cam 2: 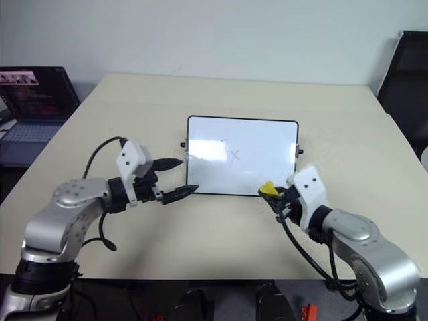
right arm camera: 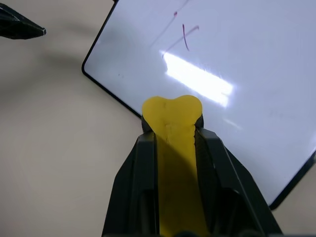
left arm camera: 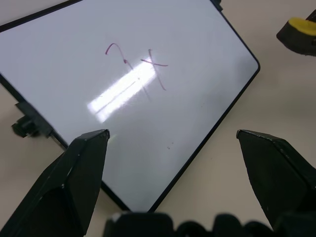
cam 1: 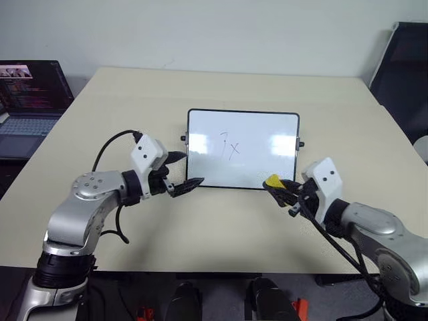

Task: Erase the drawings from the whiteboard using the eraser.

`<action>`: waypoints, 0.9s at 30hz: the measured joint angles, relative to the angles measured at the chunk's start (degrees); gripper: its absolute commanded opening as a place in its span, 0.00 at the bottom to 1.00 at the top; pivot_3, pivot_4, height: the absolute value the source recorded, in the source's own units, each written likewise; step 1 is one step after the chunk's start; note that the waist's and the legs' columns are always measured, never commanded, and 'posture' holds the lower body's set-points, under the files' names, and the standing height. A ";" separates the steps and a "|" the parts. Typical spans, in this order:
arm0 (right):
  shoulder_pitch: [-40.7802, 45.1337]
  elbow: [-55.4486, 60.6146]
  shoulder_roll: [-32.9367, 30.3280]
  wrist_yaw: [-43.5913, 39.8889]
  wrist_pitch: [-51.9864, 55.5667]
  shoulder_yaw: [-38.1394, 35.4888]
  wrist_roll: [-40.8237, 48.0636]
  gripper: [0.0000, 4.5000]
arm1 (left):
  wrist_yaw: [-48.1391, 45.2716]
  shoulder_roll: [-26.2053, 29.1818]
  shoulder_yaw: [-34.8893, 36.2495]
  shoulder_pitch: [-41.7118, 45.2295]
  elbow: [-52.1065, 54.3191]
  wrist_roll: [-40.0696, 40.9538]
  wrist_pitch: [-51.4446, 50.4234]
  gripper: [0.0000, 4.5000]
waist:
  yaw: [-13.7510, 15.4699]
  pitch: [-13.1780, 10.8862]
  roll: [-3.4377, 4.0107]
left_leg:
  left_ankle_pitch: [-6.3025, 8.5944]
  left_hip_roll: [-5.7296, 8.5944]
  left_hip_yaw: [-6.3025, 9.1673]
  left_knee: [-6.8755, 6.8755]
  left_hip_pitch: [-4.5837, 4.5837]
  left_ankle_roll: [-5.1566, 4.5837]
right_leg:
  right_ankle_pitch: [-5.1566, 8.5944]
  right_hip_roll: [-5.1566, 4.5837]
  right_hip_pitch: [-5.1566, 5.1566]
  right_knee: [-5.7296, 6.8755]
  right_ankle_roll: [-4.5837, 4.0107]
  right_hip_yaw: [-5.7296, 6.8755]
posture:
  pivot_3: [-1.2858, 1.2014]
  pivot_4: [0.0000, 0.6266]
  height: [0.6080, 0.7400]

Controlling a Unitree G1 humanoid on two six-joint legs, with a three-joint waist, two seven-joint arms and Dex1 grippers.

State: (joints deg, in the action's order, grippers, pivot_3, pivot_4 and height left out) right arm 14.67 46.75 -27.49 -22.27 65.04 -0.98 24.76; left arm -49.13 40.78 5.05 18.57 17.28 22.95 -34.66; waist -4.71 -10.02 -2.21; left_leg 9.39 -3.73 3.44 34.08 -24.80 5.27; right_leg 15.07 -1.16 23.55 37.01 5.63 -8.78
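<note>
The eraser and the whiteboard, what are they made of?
The eraser looks like soft yellow foam or rubber with a dull finish: its tip bulges where the right gripper pinches it. The whiteboard looks hard, smooth and glossy, since light glares off it; its thin black frame is probably plastic.

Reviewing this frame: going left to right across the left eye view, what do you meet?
laptop → left gripper, open → drawings on the whiteboard → eraser, clamped in the right gripper → dark chair.
</note>
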 measured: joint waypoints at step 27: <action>29.46 -43.49 7.39 1.76 -27.04 25.02 -27.21 0.15 | -4.17 1.64 -3.53 -0.09 -3.58 -0.57 2.89 1.00 | -0.03 -0.02 0.03 | 0.00 -0.02 0.01 -0.09 -0.03 -0.01 | -0.20 0.03 0.06 0.07 -0.06 0.05 | 0.52 0.24 1.00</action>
State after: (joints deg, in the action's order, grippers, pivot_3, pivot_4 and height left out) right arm 44.13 3.26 -20.11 -20.52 38.00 24.04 -2.45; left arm -53.30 42.42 1.52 18.48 13.71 22.38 -31.76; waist -4.74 -10.04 -2.18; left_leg 9.39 -3.74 3.45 33.99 -24.83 5.26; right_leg 14.87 -1.12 23.61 37.08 5.57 -8.73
